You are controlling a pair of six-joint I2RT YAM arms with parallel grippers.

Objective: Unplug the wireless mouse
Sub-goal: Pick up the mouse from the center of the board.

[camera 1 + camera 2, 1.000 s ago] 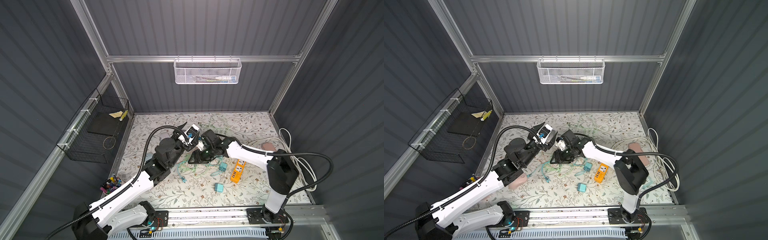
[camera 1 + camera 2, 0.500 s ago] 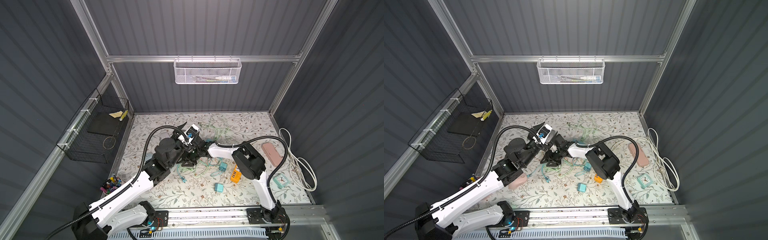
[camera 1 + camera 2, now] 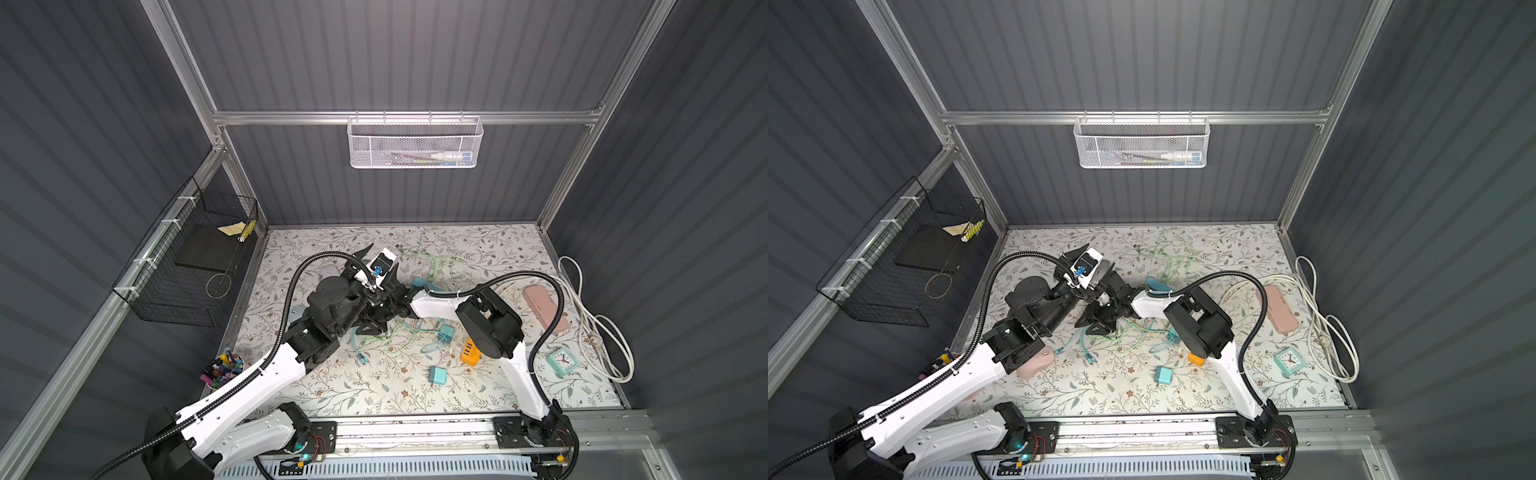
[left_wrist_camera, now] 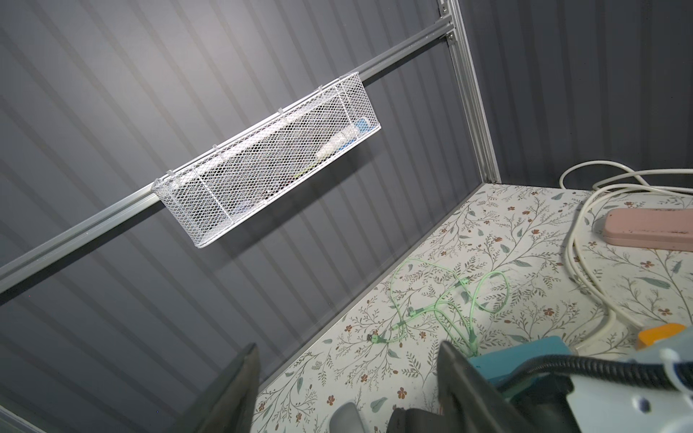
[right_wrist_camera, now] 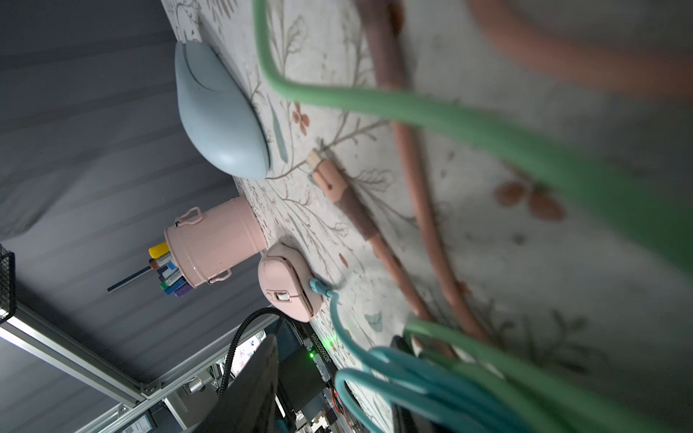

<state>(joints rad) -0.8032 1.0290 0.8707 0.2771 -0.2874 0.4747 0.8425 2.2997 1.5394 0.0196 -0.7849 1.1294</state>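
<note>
The pink wireless mouse [image 3: 1037, 362] lies at the table's front left, half under my left arm, and is hidden in the other top view. In the right wrist view the pink mouse [image 5: 288, 296] has a teal plug [image 5: 318, 286] in its front. Its teal cable [image 5: 337, 326] runs back between my fingers. My right gripper [image 3: 1096, 323] is low over the cable tangle, open, with loops of teal and green cable between its jaws. My left gripper [image 4: 348, 390] is raised toward the back wall, open and empty.
A light blue mouse [image 5: 217, 123] and a pink pen cup [image 5: 213, 247] sit near the pink mouse. A grey mouse [image 4: 347, 418] lies under the left gripper. An orange hub [image 3: 471, 353], teal block [image 3: 438, 376], clock [image 3: 561, 361], pink power strip [image 3: 544, 307] and white cord [image 3: 598, 332] lie to the right.
The right arm has folded, its elbow swinging in over the table, and its gripper has slid left to the cables beside the left arm. Its jaws narrowed a little. The left arm stayed put.
</note>
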